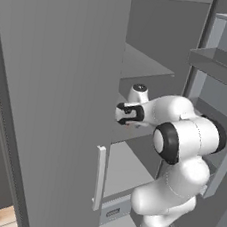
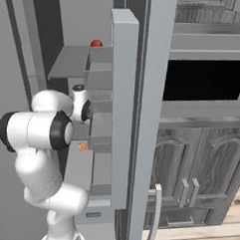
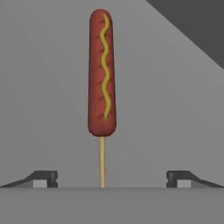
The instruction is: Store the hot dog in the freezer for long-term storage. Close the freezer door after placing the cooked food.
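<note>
The hot dog (image 3: 102,74), a red-orange sausage with a wavy mustard line on a thin wooden stick, lies on a flat grey shelf (image 3: 43,96) of the freezer (image 1: 142,63). In the right base view the small orange spot beside my arm is another item. My gripper (image 3: 111,179) is open, its fingertips (image 3: 43,178) wide apart on either side of the stick's end and touching nothing. My hand (image 1: 128,113) reaches into the open compartment at mid-height. The freezer door (image 1: 224,68) stands swung open at the right, with grey bins (image 2: 100,81) on its inner face.
A round red ball-like item (image 2: 96,43) sits on a higher shelf. A low drawer (image 1: 113,210) lies under the shelves. The closed plain grey door (image 1: 51,103) with a bar handle (image 1: 99,177) is at the left. A black-windowed oven (image 2: 204,79) and wooden cabinets (image 2: 198,181) stand to the right.
</note>
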